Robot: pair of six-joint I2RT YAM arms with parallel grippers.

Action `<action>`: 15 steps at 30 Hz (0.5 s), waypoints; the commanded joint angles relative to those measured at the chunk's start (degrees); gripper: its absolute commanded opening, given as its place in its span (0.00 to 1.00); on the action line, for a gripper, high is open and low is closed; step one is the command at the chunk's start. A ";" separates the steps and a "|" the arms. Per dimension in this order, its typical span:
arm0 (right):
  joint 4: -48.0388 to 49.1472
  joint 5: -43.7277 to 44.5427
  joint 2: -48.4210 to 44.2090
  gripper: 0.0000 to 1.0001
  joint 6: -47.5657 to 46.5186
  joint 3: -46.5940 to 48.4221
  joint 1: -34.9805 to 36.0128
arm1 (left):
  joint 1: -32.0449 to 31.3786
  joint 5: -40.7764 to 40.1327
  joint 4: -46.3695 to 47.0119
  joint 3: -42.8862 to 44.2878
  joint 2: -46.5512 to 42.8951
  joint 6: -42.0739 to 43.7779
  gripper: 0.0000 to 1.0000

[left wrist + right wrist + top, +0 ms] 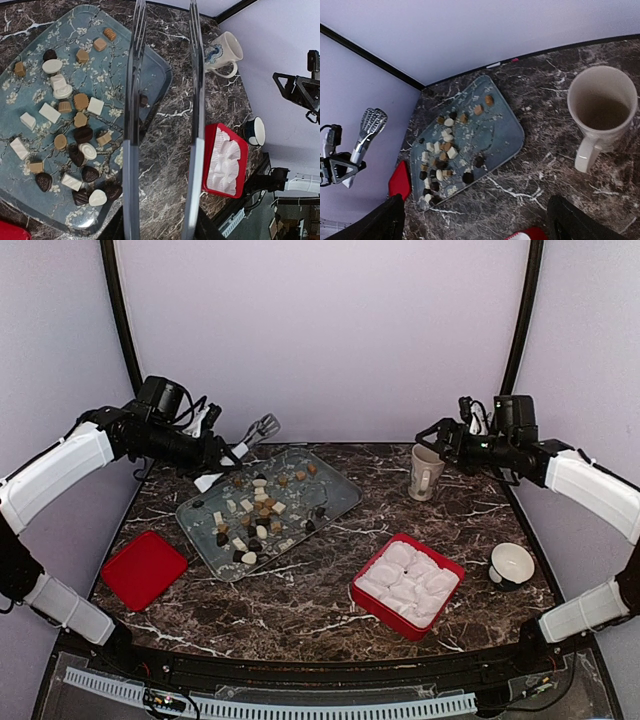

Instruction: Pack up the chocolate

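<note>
From above, my left gripper (pixel 220 452) looks clamped on the handle of the tongs (pixel 262 427), though the angle hides the grip itself. It sits just past the far left corner of the tray (pixel 335 492), where the chocolate (pixel 255 512) lies scattered. On the left wrist camera the tong blades stand apart, with nearly all the chocolate to their left. On the right wrist camera the right gripper (pixel 475 225) has its fingers (pixel 387 222) spread wide, with the mug (pixel 600 107) close by and the chocolate well off to the left.
</note>
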 commanded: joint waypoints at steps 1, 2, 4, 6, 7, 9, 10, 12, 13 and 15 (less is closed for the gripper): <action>-16.26 6.54 -3.73 1.00 -8.62 1.26 0.08 | -0.20 -2.75 -5.26 0.02 -0.51 5.06 0.37; -15.87 8.26 -5.50 1.00 -8.15 0.20 0.06 | -0.40 -2.86 -5.45 -0.62 -0.45 5.33 0.37; -14.65 11.80 -10.31 1.00 -7.71 -2.29 0.05 | -1.28 -2.74 -5.02 -2.42 -0.53 6.22 0.37; -15.33 14.62 -12.79 1.00 -7.72 -3.83 -0.02 | -2.70 -2.66 -4.78 -3.52 -0.11 6.71 0.37; -16.28 16.12 -13.52 1.00 -7.78 -4.12 -0.08 | -3.47 -2.69 -4.81 -3.77 0.32 6.89 0.37; -17.62 17.57 -14.76 1.00 -8.22 -4.67 -0.06 | -5.74 -3.61 -4.97 -3.79 1.72 7.23 0.37; -17.99 17.96 -15.27 1.00 -8.55 -5.09 -0.10 | -7.00 -4.20 -4.96 -3.63 2.66 7.48 0.37; -18.19 18.30 -16.66 1.00 -8.83 -6.37 -0.09 | -9.51 -5.52 -5.09 -2.94 4.96 7.85 0.37; -18.83 18.47 -16.97 1.00 -8.96 -6.50 -0.06 | -10.52 -6.42 -5.20 -2.39 6.13 7.96 0.37; -21.29 17.92 -16.50 1.00 -10.46 -5.69 -0.12 | -11.93 -8.04 -5.22 -1.24 8.33 8.09 0.37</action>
